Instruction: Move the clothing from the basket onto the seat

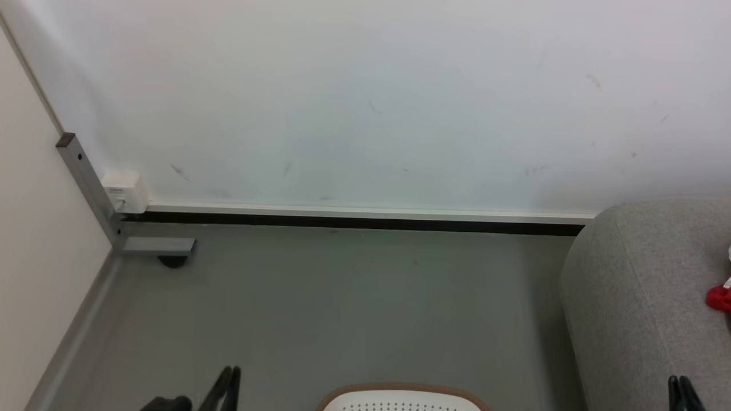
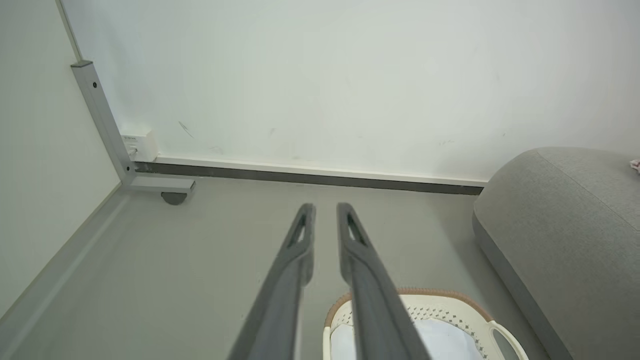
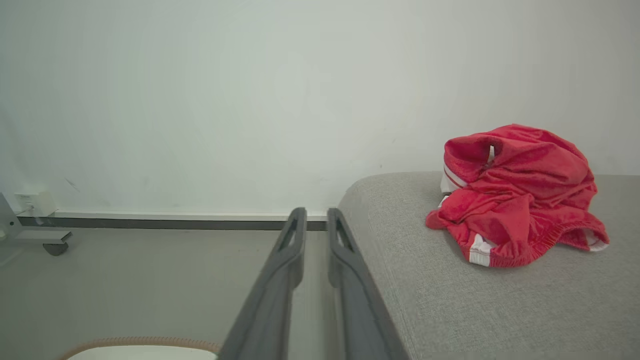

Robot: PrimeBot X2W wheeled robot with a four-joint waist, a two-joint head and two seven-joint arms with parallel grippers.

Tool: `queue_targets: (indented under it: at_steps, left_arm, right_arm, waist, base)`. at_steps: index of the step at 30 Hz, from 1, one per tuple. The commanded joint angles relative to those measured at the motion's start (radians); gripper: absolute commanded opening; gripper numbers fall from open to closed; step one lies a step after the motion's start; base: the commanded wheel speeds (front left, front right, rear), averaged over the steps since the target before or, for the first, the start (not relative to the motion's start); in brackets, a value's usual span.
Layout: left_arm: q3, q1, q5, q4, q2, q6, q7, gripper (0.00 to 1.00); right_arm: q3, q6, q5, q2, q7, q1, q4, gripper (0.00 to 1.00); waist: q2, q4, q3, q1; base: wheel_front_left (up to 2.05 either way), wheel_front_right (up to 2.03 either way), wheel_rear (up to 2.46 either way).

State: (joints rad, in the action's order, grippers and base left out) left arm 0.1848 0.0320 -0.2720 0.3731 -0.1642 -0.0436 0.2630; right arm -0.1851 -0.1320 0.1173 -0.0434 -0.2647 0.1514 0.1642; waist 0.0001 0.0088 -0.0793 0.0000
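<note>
The red clothing [image 3: 515,195] with white trim lies crumpled on top of the grey seat [image 3: 450,300]; a bit of it shows at the head view's right edge [image 1: 718,298] on the seat [image 1: 639,297]. The basket [image 2: 450,302] stands on the floor beside the seat with a plain white cloth [image 2: 440,340] inside; its tan rim [image 1: 400,394] shows at the bottom. My left gripper [image 2: 325,212] hangs over the floor left of the basket, fingers close together and holding nothing. My right gripper [image 3: 315,217] hangs at the seat's left edge, apart from the clothing, also narrow and holding nothing.
A white wall with a dark baseboard [image 1: 354,221] runs behind. At the left corner stand a grey metal post with a caster foot [image 1: 160,248] and a white socket box [image 1: 124,188]. Grey floor [image 1: 342,308] stretches between wall and basket.
</note>
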Motion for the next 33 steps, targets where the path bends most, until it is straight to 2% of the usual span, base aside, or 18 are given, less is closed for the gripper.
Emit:
queue_targets:
  at_steps: [1,16,33]
  left_arm:
    - [-0.008,0.005,-0.018,0.002,0.002,-0.001,-0.008,0.00]
    - [-0.067,0.021,-0.282,-0.026,0.023,-0.019,-0.082,0.00]
    - [-0.120,0.036,-0.531,-0.053,0.044,-0.035,-0.151,0.00]
  right_arm:
    - [-0.005,0.000,0.018,0.000,0.009,-0.010,0.007,0.00]
    - [0.012,0.000,0.316,-0.003,0.083,-0.060,0.019,0.00]
    - [0.028,0.001,0.592,-0.005,0.150,-0.108,0.030,0.00]
  waist:
    - [-0.0001,0.000,0.001,0.0000]
    - [-0.0001,-0.001,0.011,0.0000]
    - [-0.0001,-0.002,0.022,0.0000]
  base:
    - [0.00,0.00,0.00]
    - [0.00,0.00,0.00]
    - [0.00,0.00,0.00]
